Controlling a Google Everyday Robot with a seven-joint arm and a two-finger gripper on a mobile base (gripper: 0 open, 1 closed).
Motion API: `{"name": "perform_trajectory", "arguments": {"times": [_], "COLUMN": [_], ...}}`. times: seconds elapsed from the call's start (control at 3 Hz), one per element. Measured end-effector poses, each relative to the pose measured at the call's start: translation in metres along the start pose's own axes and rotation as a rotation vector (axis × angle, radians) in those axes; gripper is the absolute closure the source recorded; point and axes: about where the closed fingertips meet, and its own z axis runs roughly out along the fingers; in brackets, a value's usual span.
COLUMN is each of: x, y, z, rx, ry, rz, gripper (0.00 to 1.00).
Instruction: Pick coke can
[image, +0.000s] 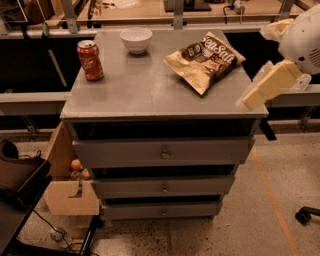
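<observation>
**Red coke can upright at middle of desk's left edge; claw off the right edge**

1. Task item. The coke can stands upright on the grey desk top near the middle of the left edge, with its silver top facing up and its white lettering toward the camera. Nothing touches it.

2. Other items on the desk. A white bowl sits at the rear, right of the can and apart from it. A brown and tan sea-salt crisp bag lies flat on the right half, set at an angle, with one corner reaching toward the middle of the top.

3. Claw. It appears as a cream-coloured slab slanting down and to the left from the white rounded arm housing at the right edge of the view. Its lower end lies over the desk's right front corner as seen from this camera. It is well apart from the can, with the crisp bag between them. Whether it is open or closed cannot be told from this angle.

4. Desk front. Three grey drawers are stacked below the top, each with a small central knob.

5. Surroundings. A cardboard box sits against the lower left side of the desk, with round orange-red fruit inside it.
</observation>
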Motion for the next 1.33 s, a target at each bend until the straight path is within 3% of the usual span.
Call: {"name": "perform_trajectory", "arguments": {"times": [0.33,0.67,1.33], "x": [-0.03,-0.07,-0.079], "y": [-0.02,-0.029,-0.025], "z": [0.029,0.055,0.064], "rx": [0.016,0.016,0.024], "ry": [-0.214,-0.411,-0.439], "rz": [0.039,0.03,0.044], "gripper": [0.0,0.0,0.0]}}
